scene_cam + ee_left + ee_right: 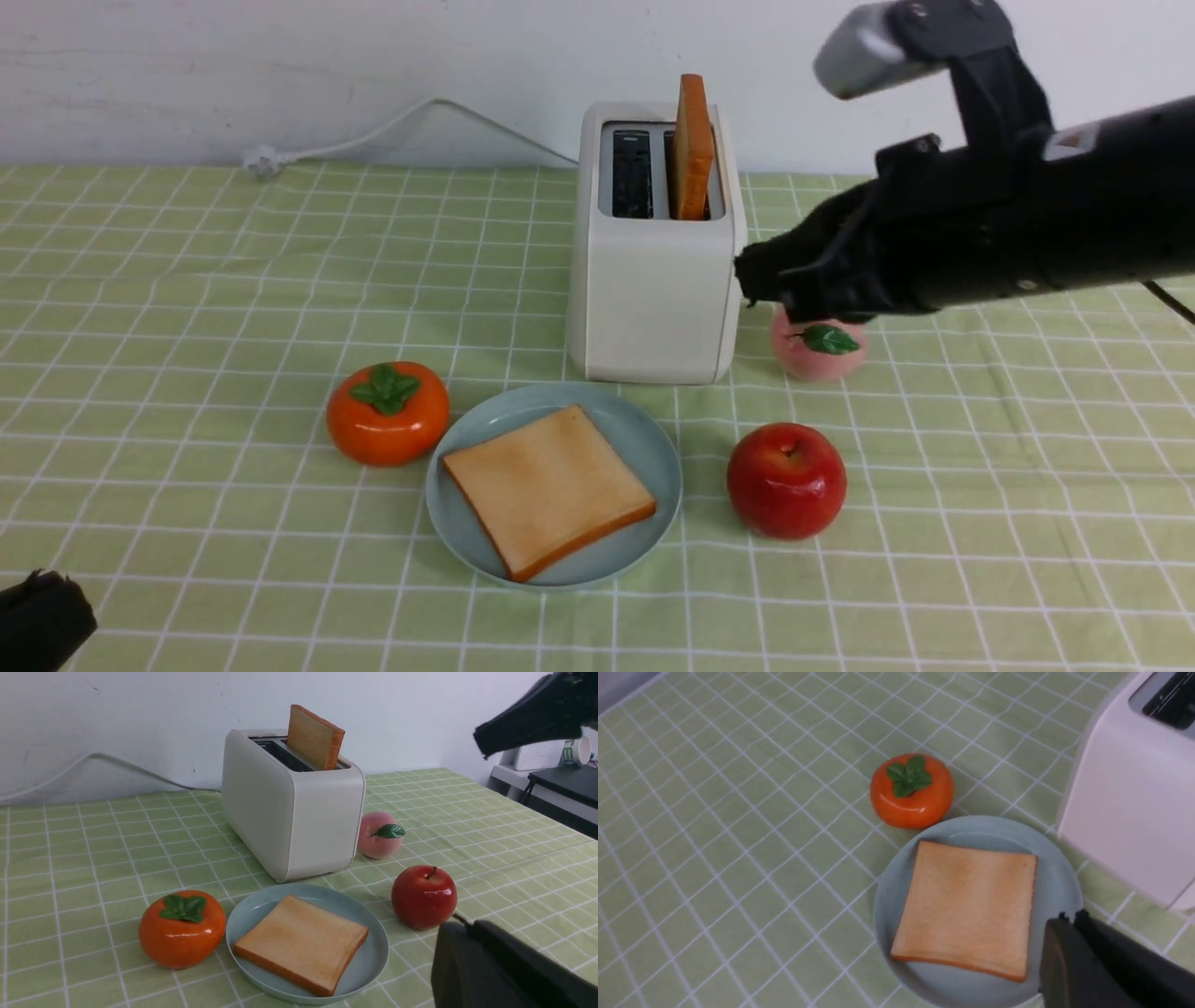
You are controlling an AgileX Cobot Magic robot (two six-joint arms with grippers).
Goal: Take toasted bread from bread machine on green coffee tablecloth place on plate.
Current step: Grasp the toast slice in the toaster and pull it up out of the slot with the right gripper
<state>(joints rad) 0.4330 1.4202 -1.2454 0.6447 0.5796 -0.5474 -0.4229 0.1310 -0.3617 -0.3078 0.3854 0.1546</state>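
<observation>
Green cloth (187, 280) with a white grid covers the whole table. The white toaster (653, 299) stands on it at mid-table, towards the back. Just in front of the toaster sits the pale blue plate (653, 439), where a flat slice (549, 487) of toast already lies, so by my reckoning half the job is done.

The standing slice (693, 149) is in the right-hand slot, about half of it above the top. It stands on edge with its broad faces looking left and right and its thin crust turned towards the robot.

The right claw (758, 275) hangs just beside the toaster's right wall, over a peach (817, 347) and above the level of the slots. From it the standing slice lies to the left. Its fingers lie close together with nothing between them (the right wrist view shows only a thin seam). To pinch the two faces it would, I judge, have to move left, part its fingers and come down over the crust.

The left claw (47, 607) rests together and empty at the near left corner, well apart from the toaster, so the right arm is plainly the nearer.
</observation>
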